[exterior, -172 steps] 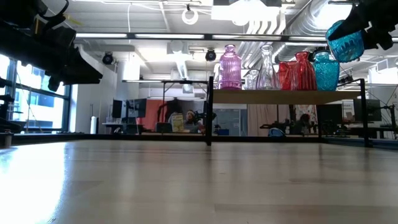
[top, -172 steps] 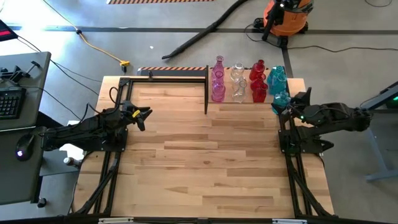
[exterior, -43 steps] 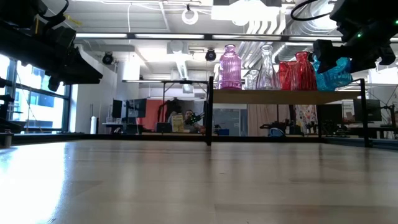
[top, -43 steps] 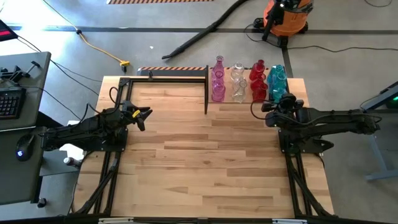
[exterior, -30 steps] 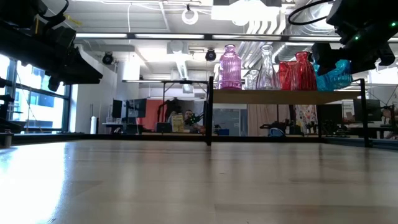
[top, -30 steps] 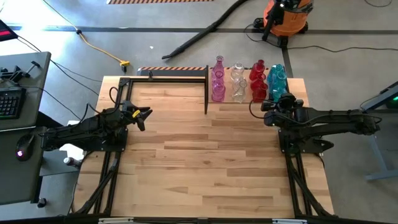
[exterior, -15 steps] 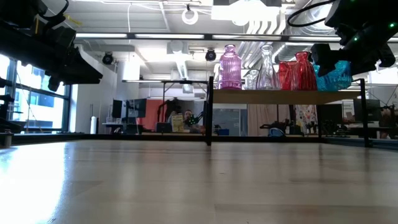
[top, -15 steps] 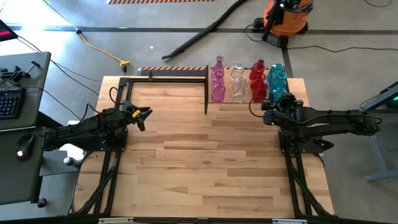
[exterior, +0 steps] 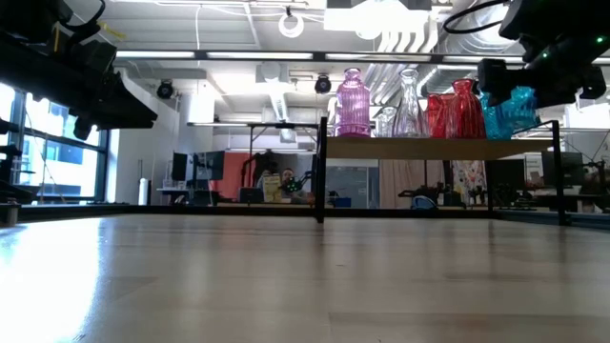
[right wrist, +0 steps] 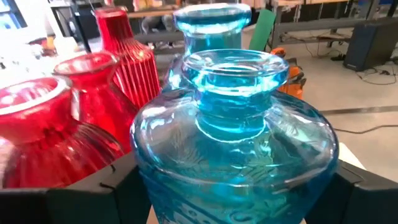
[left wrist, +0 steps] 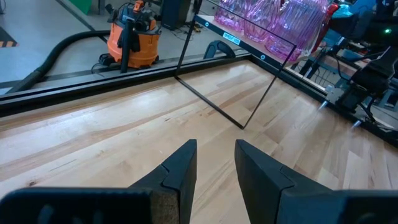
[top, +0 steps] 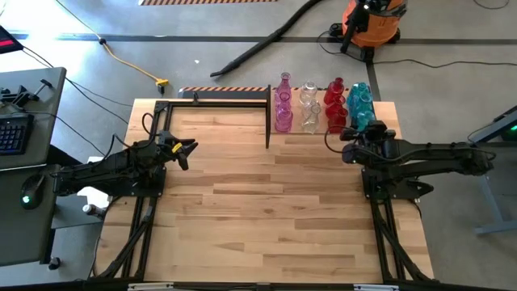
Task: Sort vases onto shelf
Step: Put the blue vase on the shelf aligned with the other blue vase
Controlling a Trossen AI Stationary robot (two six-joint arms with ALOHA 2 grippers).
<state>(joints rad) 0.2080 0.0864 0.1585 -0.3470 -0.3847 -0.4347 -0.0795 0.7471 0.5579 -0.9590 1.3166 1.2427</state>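
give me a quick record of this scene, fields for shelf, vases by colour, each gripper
shelf: light-wood platform at the table's far right corner
pink vases: two, at the shelf's left end
clear vases: two, beside the pink
red vases: two, next along
teal vases: two standing on the shelf; a squat one between the right gripper's fingers, at the shelf's front edge
right gripper: around the squat teal vase
left gripper: open, empty, over the table's left side

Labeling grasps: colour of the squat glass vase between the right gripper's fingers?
Teal squat glass vase; right wrist view.
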